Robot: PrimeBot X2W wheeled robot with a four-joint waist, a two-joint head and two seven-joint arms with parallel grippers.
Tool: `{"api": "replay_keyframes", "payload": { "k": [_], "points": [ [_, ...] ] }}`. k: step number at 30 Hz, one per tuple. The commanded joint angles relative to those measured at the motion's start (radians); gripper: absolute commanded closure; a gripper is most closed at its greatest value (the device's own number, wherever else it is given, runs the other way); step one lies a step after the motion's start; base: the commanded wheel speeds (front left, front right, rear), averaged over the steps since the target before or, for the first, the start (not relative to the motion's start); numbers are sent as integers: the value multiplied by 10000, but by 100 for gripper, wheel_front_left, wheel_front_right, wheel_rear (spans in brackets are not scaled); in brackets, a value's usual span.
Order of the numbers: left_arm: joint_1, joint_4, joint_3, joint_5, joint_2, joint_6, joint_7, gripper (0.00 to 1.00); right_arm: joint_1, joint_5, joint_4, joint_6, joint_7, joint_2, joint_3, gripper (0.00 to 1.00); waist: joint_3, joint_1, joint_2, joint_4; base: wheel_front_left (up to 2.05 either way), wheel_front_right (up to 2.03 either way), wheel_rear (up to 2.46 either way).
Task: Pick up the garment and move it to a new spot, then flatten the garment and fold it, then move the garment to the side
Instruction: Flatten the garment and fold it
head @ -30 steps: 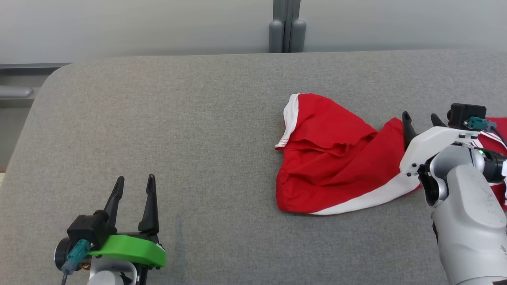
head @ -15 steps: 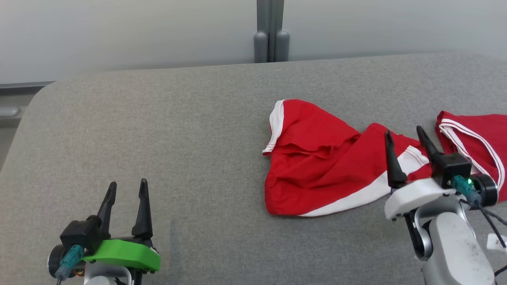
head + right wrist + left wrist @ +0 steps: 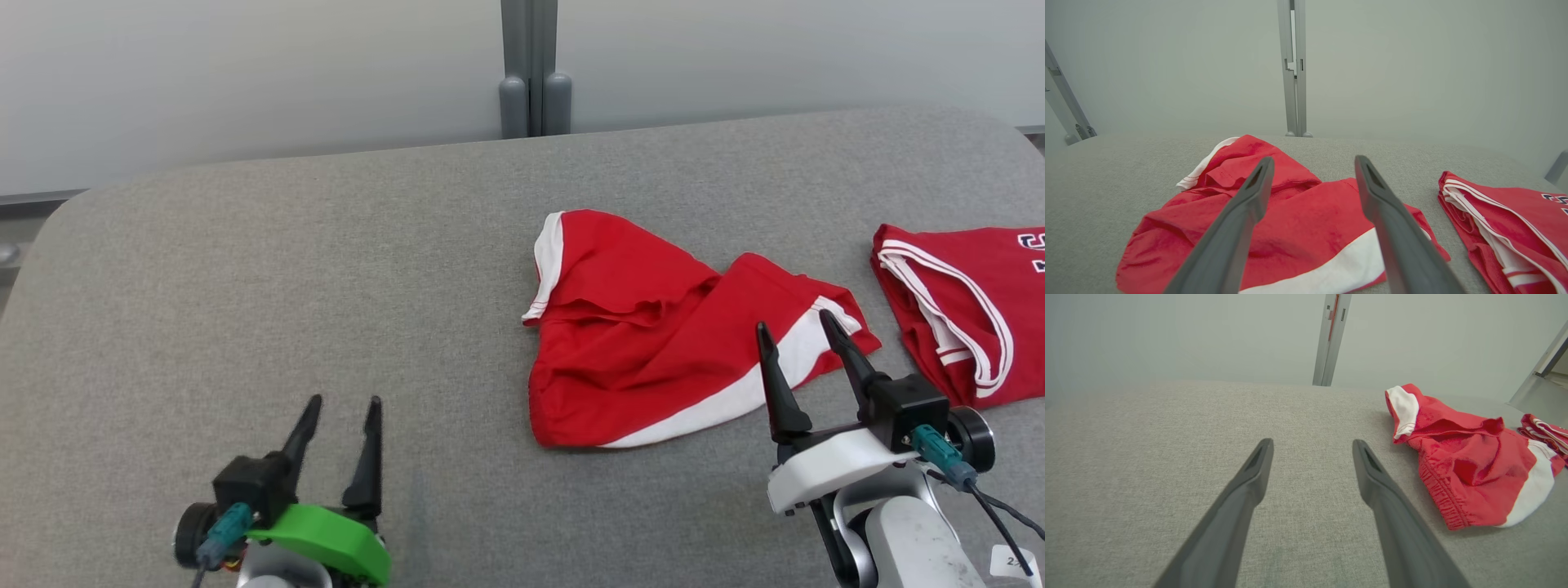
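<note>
The garment (image 3: pixel 653 343) is a pair of red shorts with white side bands, lying crumpled right of the middle of the grey table (image 3: pixel 286 261). My right gripper (image 3: pixel 793 321) stands open at the garment's near right end, its fingertips over the white band and nothing between them. The right wrist view looks across the garment (image 3: pixel 1290 220) between the open right gripper (image 3: pixel 1314 158) fingers. At the lower left my left gripper (image 3: pixel 344 402) is open over bare table, well apart from the garment. The left wrist view has the left gripper (image 3: pixel 1312 442) open and the garment (image 3: pixel 1470 473) off to the right.
A folded red jersey (image 3: pixel 963 302) with white trim lies at the table's right edge, a short gap from the garment; it also shows as the jersey (image 3: pixel 1506 212) in the right wrist view. A grey post (image 3: pixel 529 65) stands behind the table. Bare grey surface spreads over the left half.
The camera has turned right, bringing more of the jersey into view. My right gripper has drawn back from over the garment's right end toward the near edge. My left gripper has shifted right. The garment lies as before.
</note>
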Motion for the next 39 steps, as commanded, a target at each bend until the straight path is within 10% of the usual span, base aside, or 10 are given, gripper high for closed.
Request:
{"api": "replay_keyframes", "payload": {
  "k": [1, 17, 29, 30, 31, 39],
  "points": [
    [-385, 178, -463, -131, 131, -35, 117, 0, 57, 63, -111, -6, 4, 11, 48, 0, 54, 0, 0, -86, 0, 0, 0],
    [-3077, 2601, -5707, -3055, 680, -28, 2325, 0, -265, 101, -344, -6, 58, 97, 345, 0, 727, 0, 0, -1327, 0, 0, 0],
    [-3927, 3197, -7097, -4319, 950, -28, 1591, 0, -397, 145, -368, -6, -40, 148, 251, 0, 971, 0, 0, -1552, 0, 0, 0],
    [-3990, 3037, -7203, -4523, 931, -28, 1407, 72, -409, 164, -376, -6, -50, 148, 233, 0, 997, 0, 0, -1550, 0, 0, 0],
    [-4041, 2938, -7282, -4764, 958, -28, 1301, 100, -411, 170, -376, -6, -56, 153, 219, 0, 1012, 0, 0, -1546, 0, 0, 0],
    [-4171, 2139, -7865, -6803, 1560, -28, 937, 100, -314, 75, -431, -6, -53, 173, -9, 0, 1062, 0, 0, -1102, 0, 0, 0]
  ]
}}
